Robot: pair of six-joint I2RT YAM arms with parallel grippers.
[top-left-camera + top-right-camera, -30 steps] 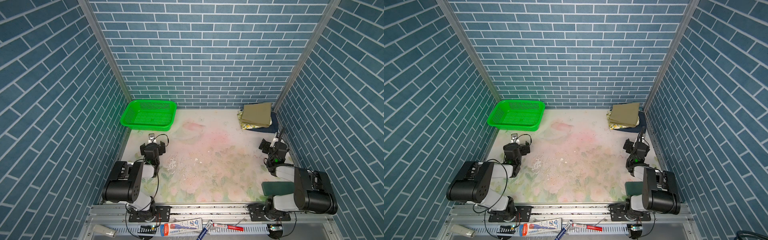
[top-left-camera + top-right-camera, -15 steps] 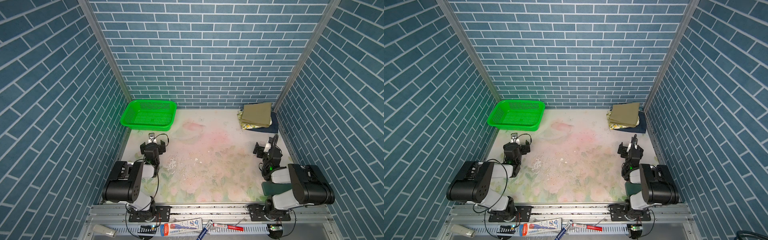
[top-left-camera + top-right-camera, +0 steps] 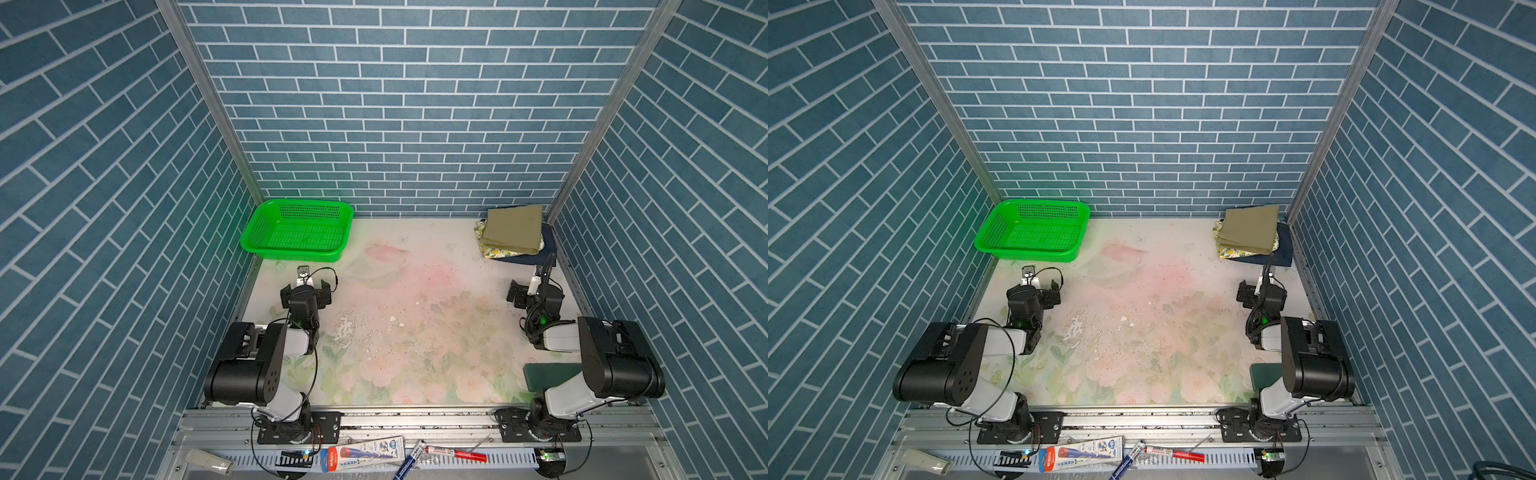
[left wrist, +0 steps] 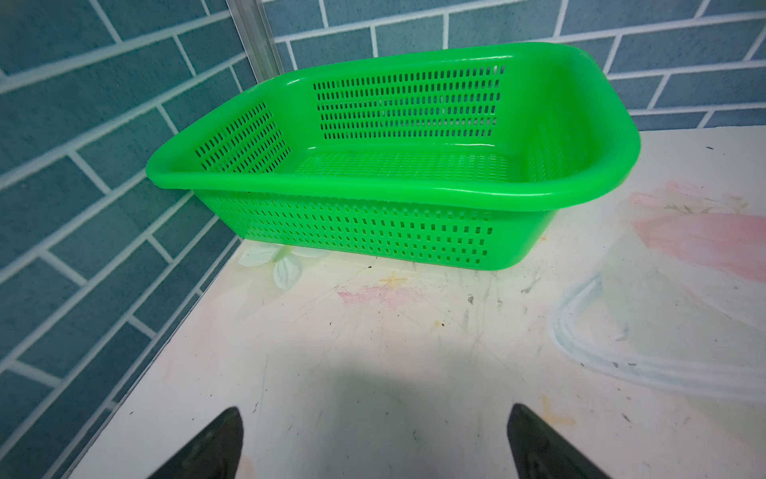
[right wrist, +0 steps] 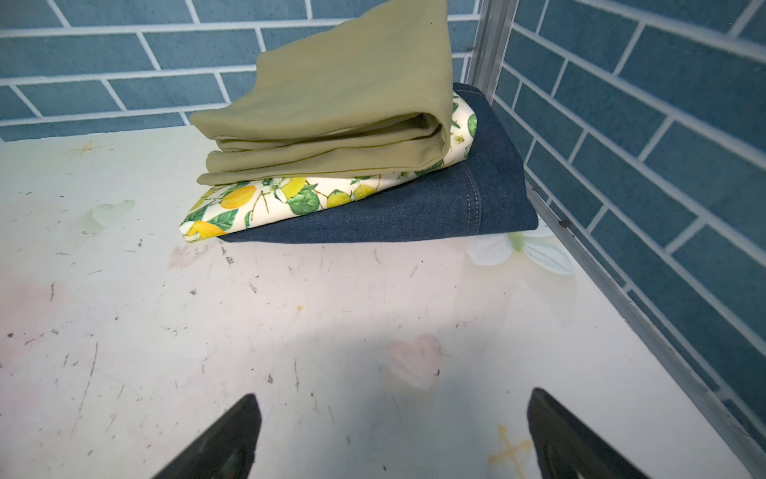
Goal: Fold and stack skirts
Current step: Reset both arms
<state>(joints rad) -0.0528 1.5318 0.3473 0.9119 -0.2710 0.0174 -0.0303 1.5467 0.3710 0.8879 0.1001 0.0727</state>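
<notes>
Stack ahead of the right gripper (image 5: 391,414) fingers, clear of them: smooth khaki skirt (image 5: 331,103) on top, lemon-print skirt (image 5: 265,203) mid-layer, stitched denim skirt (image 5: 456,207) beneath, both lower layers largely covered. Left gripper (image 4: 373,419) faces a perforated green plastic basket (image 4: 373,190). Both finger pairs spread, empty; wrist views show fingertips only.

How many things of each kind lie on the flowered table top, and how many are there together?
Skirts: 3, folded in one stack: khaki skirt on top, lemon-print skirt in the middle, denim skirt at the bottom
Green mesh basket: 1, with nothing in it
Total: 4
</notes>
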